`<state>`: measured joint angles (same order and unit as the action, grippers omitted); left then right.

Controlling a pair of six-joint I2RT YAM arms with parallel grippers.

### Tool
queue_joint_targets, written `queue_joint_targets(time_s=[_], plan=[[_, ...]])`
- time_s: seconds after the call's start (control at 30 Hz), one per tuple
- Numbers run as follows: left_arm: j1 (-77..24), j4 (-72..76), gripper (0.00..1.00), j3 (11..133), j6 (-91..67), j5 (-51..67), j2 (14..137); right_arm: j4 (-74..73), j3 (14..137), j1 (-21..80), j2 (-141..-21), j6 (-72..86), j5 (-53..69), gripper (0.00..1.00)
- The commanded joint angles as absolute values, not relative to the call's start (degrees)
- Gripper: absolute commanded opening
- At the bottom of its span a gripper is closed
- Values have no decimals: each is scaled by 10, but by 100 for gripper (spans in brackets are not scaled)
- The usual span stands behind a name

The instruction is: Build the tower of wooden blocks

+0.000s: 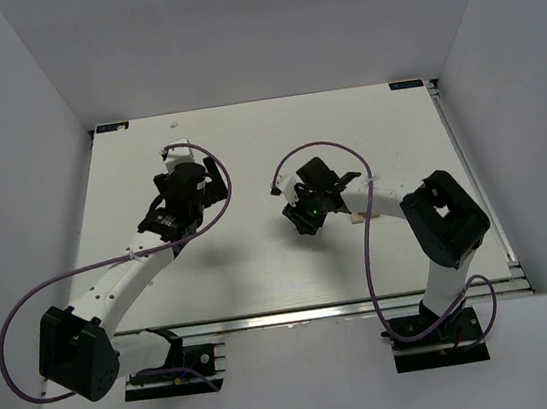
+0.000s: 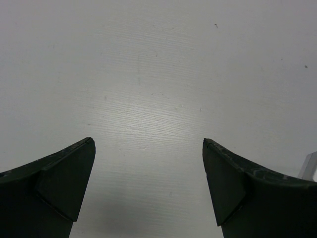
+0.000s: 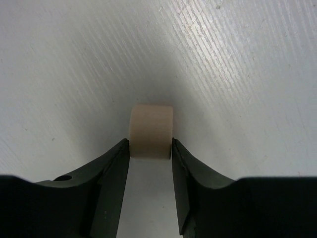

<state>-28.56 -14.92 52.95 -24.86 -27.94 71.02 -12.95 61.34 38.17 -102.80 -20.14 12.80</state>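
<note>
A light tan wooden block (image 3: pixel 151 130) lies on the white table, and my right gripper (image 3: pixel 150 142) is shut on it, a fingertip pressed against each side. From above, that gripper (image 1: pixel 307 220) points down at the table's middle and hides the block. My left gripper (image 2: pixel 148 143) hangs wide open over bare table with nothing between its fingers; from above it (image 1: pixel 186 166) is at the back left. No wood block tower is in view in any frame.
A small tan piece (image 1: pixel 354 219) lies on the table just right of the right gripper, under its forearm. A pale object (image 2: pixel 310 165) shows at the right edge of the left wrist view. Purple cables (image 1: pixel 221 186) loop beside both arms.
</note>
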Motion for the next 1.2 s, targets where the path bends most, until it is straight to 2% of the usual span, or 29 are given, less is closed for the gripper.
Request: queue_joint_targets(time_s=[0.0,0.2,0.37,0.47,0.67,0.9,1.17], plan=[[-281,-143,98,530,-243,-279,712,-124,630,379,-1007,-222,139,44],[-281,-142,98,530,-240,-279,710,-213,713,377,-969,-324,140,35],[-281,-143,98,530,-238,-292,712,-261,775,371,-929,-398,146,34],[-281,-146,98,533,-237,-295,714,-326,808,349,-911,-465,150,32],[-281,-146,98,548,-240,-289,743,-472,951,262,-913,-593,197,32],[-280,-150,98,566,-226,-304,775,-573,927,172,-870,-738,200,32],[-280,-116,98,551,-206,-304,779,-707,906,142,-869,-871,240,32]])
